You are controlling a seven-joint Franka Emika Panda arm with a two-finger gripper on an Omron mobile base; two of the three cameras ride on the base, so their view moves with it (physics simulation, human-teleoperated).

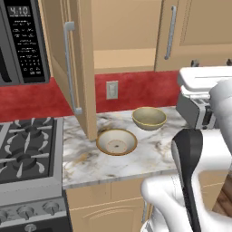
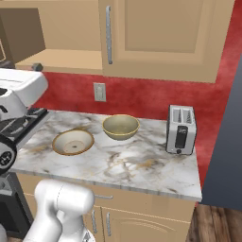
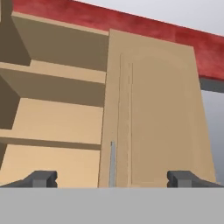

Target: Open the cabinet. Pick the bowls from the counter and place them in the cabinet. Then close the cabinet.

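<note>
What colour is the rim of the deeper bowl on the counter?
Yellow, on an olive-green deeper bowl; the right base view shows it best.

The gripper (image 3: 112, 178) stands with its jaws spread wide and nothing between them, its two dark fingertips (image 3: 41, 178) far apart. The white arm (image 1: 199, 181) with its dark joint bends upward from the base below the gripper.

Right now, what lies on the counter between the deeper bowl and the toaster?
Nothing: in the right base view, bare counter separates the deeper bowl from the toaster.
</note>
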